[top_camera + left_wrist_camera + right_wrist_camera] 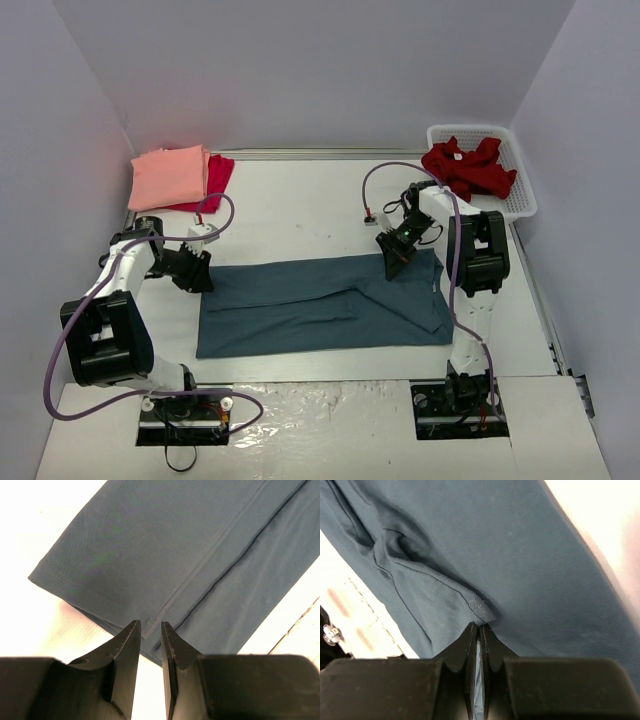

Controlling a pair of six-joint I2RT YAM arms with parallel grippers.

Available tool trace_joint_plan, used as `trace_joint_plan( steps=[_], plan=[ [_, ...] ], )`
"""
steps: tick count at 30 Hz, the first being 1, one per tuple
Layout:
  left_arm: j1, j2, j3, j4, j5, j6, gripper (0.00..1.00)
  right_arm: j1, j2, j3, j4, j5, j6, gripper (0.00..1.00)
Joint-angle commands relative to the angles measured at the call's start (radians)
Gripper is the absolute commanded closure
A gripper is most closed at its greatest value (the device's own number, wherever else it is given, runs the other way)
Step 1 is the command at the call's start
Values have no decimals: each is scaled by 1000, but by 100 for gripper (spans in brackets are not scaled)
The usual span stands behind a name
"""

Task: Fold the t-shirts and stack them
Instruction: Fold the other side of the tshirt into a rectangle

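The slate-blue t-shirt (320,305) lies folded into a long band across the middle of the table. My right gripper (392,262) is at its far edge and is shut on a stitched hem of the shirt (481,626), with cloth (520,545) pinched between the jaws. My left gripper (203,275) is at the shirt's left end, its jaws a narrow gap apart and empty (150,624), the tips just over the hem corner (190,545). The salmon-pink shirt (170,176) lies folded on the crimson one (218,178) at the back left. The dark red shirt (468,166) lies crumpled in the basket.
A white lattice basket (520,195) stands at the back right, close to the right arm. Grey walls close in the table on the left, back and right. Purple cables loop from both arms.
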State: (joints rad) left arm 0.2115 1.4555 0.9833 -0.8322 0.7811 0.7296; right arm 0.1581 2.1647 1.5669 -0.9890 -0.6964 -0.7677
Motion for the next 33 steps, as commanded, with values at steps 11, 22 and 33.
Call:
trace_joint_plan(
  steps=[11, 22, 33],
  plan=[
    [8, -50, -5, -8, 26, 13, 78, 89, -227, -85, -76, 26, 31, 100],
    [8, -50, -2, -12, 30, 14, 78, 121, -304, -140, -97, 46, 25, 100],
    [8, -52, -6, -15, 30, 16, 78, 178, -329, -180, -96, 40, 30, 100]
  ],
)
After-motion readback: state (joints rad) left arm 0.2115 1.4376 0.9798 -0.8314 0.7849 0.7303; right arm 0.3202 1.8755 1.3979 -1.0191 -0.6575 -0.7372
